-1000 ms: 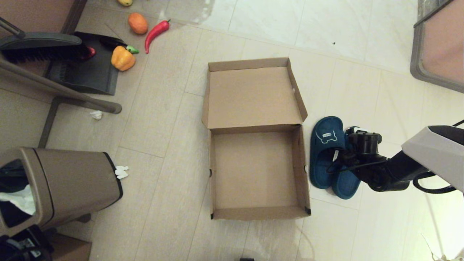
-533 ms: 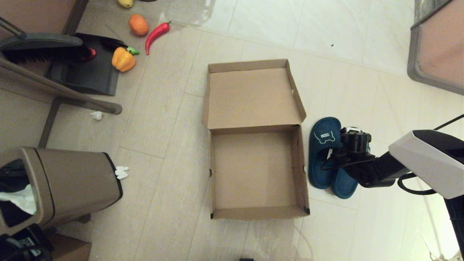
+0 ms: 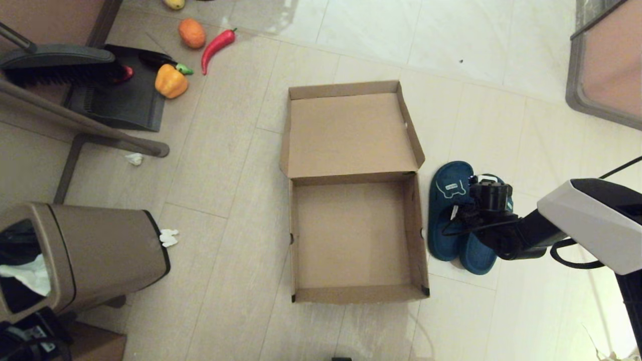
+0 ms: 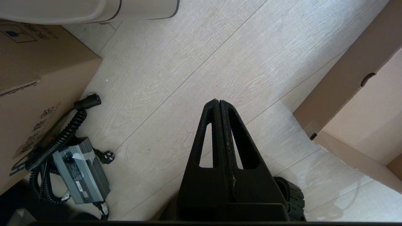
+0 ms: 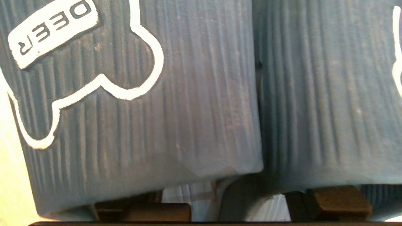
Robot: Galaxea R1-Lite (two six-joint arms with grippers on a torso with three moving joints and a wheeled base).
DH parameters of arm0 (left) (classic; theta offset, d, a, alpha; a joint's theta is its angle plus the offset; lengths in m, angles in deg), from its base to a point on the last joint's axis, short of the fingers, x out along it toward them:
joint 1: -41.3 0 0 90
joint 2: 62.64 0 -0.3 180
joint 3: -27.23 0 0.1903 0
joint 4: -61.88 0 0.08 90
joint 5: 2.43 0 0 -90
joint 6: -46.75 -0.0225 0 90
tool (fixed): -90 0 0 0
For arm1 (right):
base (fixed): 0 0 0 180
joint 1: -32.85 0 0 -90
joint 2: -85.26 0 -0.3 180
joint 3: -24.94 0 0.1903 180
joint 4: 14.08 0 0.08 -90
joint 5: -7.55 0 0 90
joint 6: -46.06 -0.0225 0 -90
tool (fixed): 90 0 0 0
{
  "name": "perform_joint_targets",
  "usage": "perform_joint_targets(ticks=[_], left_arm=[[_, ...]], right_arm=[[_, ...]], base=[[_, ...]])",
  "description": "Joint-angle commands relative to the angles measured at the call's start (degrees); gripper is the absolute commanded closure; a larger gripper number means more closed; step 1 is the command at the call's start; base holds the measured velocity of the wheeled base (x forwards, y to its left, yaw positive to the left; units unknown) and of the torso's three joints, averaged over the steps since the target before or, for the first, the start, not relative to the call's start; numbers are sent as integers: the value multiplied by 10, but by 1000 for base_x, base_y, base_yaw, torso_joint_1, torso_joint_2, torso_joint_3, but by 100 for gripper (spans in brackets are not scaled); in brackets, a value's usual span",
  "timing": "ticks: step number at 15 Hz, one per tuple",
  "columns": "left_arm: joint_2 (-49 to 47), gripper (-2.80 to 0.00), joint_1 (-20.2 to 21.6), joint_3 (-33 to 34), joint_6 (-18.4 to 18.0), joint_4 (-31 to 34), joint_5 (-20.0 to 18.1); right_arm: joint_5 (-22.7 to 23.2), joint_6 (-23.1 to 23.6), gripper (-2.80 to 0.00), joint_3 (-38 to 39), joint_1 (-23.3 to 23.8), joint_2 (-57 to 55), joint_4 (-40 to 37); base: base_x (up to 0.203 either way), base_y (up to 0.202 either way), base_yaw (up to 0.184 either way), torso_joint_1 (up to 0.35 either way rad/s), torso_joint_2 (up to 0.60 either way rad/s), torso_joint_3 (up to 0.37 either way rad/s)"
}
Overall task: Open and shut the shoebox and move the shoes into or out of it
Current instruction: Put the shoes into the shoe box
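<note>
The shoebox (image 3: 416, 235) lies open on the floor with its base empty and its lid (image 3: 351, 133) folded flat back. Its outer wall (image 4: 339, 84) also shows in the left wrist view. The two teal slippers (image 3: 448, 220) lie side by side on the floor against the box's right side. My right gripper (image 3: 475, 203) is down on them and open, one finger (image 5: 141, 213) under each strap (image 5: 194, 103), beside the white bear outline (image 5: 94, 84). My left gripper (image 4: 219, 101) is shut and empty, parked high over the floor at the far front left, by the trash bin.
A brown trash bin (image 3: 95, 250) lies at the left. A dustpan and brush (image 3: 120, 100), a yellow pepper (image 3: 170, 80), a red chili (image 3: 216, 44) and a metal bar (image 3: 85, 125) are at the back left. A printed carton (image 4: 31, 78) and a power adapter (image 4: 80, 169) sit by my left gripper.
My right arm has moved a little left toward the box and settled onto the slippers. The slippers and the box have stayed where they were.
</note>
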Motion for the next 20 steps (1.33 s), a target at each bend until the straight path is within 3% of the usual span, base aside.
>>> perform_joint_targets(ticks=[1, 11, 15, 20], left_arm=[[6, 0, 0, 0, 1, -1, 1], [11, 0, 0, 22, 1, -3, -4], [1, 0, -1, 15, 1, -4, -7], [2, 0, -1, 13, 1, -4, -7]], right_arm=[[-2, -1, 0, 22, -1, 23, 2], [12, -2, 0, 236, -15, 275, -1], [11, 0, 0, 303, -116, 354, -3], [-14, 1, 0, 301, -230, 431, -64]], base=[[0, 0, 0, 0, 0, 0], [0, 0, 0, 0, 0, 0], [0, 0, 0, 0, 0, 0], [0, 0, 0, 0, 0, 0]])
